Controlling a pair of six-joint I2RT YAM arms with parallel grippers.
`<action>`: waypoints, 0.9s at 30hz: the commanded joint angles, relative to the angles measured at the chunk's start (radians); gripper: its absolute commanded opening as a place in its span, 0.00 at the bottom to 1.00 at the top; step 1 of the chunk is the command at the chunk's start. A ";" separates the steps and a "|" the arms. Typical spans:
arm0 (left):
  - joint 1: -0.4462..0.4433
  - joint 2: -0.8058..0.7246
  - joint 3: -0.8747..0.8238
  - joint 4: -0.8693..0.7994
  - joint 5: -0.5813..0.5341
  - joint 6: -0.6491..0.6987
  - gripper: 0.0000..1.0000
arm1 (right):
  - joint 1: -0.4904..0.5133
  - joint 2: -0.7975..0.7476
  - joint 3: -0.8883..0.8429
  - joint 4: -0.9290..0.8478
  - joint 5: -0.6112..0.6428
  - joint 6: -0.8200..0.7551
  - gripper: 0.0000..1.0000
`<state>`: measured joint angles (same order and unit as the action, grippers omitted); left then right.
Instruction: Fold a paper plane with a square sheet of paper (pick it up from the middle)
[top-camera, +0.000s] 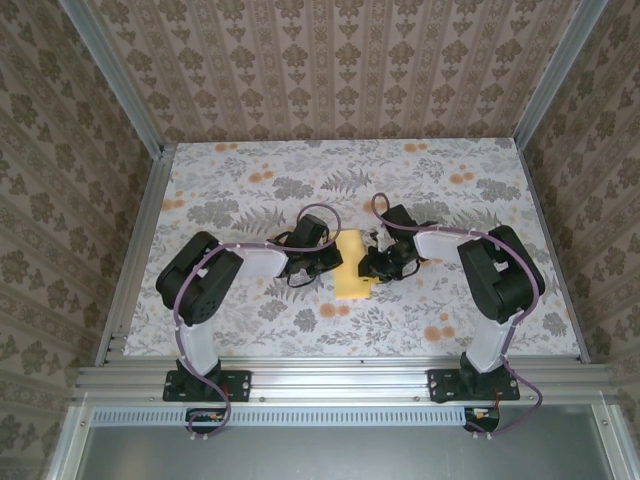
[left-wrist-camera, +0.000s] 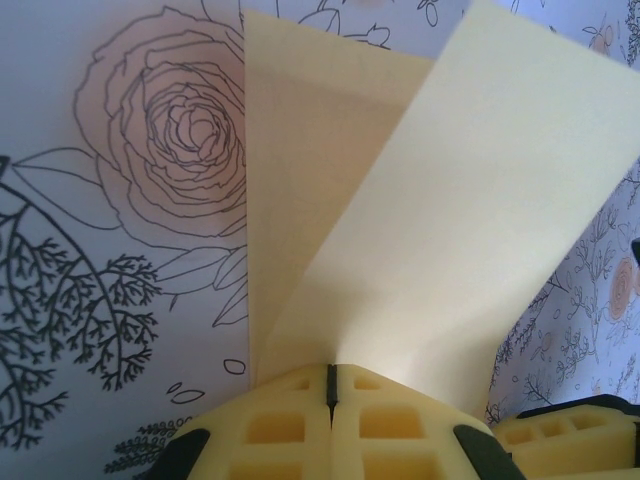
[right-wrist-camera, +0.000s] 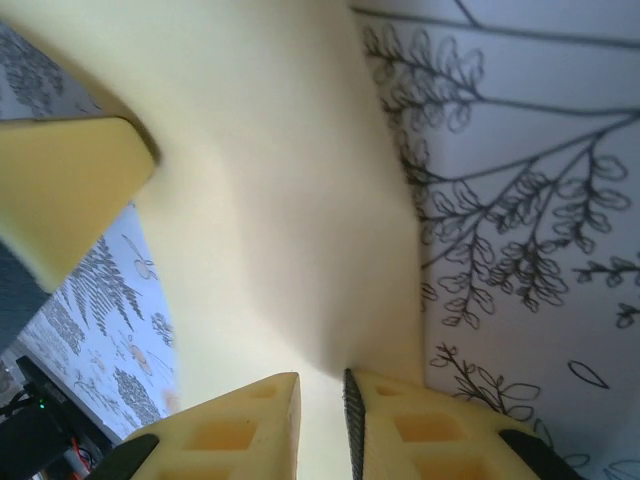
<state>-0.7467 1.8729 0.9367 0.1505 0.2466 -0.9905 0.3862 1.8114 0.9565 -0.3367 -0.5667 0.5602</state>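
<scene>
The yellow sheet of paper (top-camera: 351, 268) lies in the middle of the table (top-camera: 250, 190), partly folded, with one flap (left-wrist-camera: 480, 220) raised above the flat half. We pinch it from one side. Our left gripper (left-wrist-camera: 331, 385) is closed tight on the paper where the flap rises, and our right gripper (right-wrist-camera: 322, 400) is at it, part open, with only a slim gap between the fingers. We judge that one grip anchors the sheet while the other gripper is to steer the flap toward a crease.

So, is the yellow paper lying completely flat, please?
No, one flap of the yellow paper rises slanted from the shut left claw over the layer beneath.
</scene>
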 joint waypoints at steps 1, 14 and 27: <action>-0.008 0.068 -0.026 -0.161 -0.052 0.023 0.05 | -0.006 0.012 -0.018 -0.016 0.019 0.001 0.22; -0.008 0.070 -0.021 -0.162 -0.055 0.021 0.05 | 0.020 -0.050 -0.130 0.046 -0.065 0.020 0.23; -0.009 0.071 -0.016 -0.165 -0.053 0.023 0.05 | 0.023 -0.168 -0.183 0.057 -0.076 0.004 0.24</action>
<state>-0.7467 1.8767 0.9443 0.1410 0.2466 -0.9905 0.4007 1.6722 0.7963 -0.2665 -0.6189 0.5636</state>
